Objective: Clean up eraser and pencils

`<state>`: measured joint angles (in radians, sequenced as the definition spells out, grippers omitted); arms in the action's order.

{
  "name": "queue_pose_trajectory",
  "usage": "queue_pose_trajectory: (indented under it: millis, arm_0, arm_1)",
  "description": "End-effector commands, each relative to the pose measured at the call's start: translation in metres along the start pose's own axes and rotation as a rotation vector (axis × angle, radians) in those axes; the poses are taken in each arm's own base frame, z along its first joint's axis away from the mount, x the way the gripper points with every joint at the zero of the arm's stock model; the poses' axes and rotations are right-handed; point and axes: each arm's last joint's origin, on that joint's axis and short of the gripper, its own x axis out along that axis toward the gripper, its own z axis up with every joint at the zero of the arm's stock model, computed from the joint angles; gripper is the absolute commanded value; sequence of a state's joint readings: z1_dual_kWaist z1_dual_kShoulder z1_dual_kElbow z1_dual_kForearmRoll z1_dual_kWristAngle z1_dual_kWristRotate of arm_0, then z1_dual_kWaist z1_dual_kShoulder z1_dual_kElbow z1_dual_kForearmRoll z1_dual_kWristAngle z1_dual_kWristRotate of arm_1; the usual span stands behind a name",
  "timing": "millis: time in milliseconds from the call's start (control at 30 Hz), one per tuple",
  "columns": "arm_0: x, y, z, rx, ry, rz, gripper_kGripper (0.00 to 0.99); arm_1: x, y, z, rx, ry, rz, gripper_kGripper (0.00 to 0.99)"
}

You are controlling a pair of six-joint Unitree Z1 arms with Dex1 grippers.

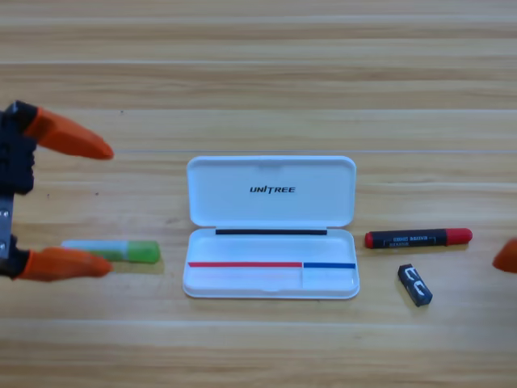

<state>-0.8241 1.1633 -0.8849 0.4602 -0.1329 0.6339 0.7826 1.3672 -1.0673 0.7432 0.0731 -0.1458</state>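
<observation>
The left pincer (93, 206) sits at the left edge of the wooden worktop (258, 73), its two orange jaws spread wide and holding nothing. One jaw points right at the far side; the other lies nearer, its tip over the pale end of the green pencil (129, 250), though whether it touches cannot be told. That pencil lies flat and crosswise, green end toward the right, just left of the white case (271, 202).

The case lies open in the middle of the worktop, lid folded back to the far side, tray on the near side.

Right of the case, apart from it, the black pencil with red ends (418, 238) lies crosswise. Just nearer than it, not touching, the eraser (414, 284) rests at a slant, white marks up.

Of the right pincer (507, 257) only an orange jaw tip shows at the right edge, well clear of the pencil and eraser; whether it is wide or narrow cannot be told.
</observation>
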Motion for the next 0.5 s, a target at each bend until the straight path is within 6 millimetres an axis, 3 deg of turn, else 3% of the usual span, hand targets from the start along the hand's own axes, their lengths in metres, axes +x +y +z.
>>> queue_pose_trajectory:
  millis: [33,133,233,500]
  arm_0:
    - [0.004,0.018,0.021,0.072,0.119,0.022,0.990]
    - [-0.001,0.035,0.040,0.138,0.184,0.043,0.989]
    - [0.002,0.052,0.046,0.231,0.302,0.126,0.988]
    - [0.041,0.098,0.021,0.219,0.539,0.102,0.988]
  arm_1:
    - [0.048,-0.012,0.015,0.148,0.156,-0.107,0.976]
    - [0.071,-0.015,0.021,0.171,0.220,-0.117,0.986]
    - [0.097,-0.018,0.023,0.170,0.289,-0.120,0.990]
    - [0.150,-0.023,0.037,0.247,0.378,-0.122,0.990]
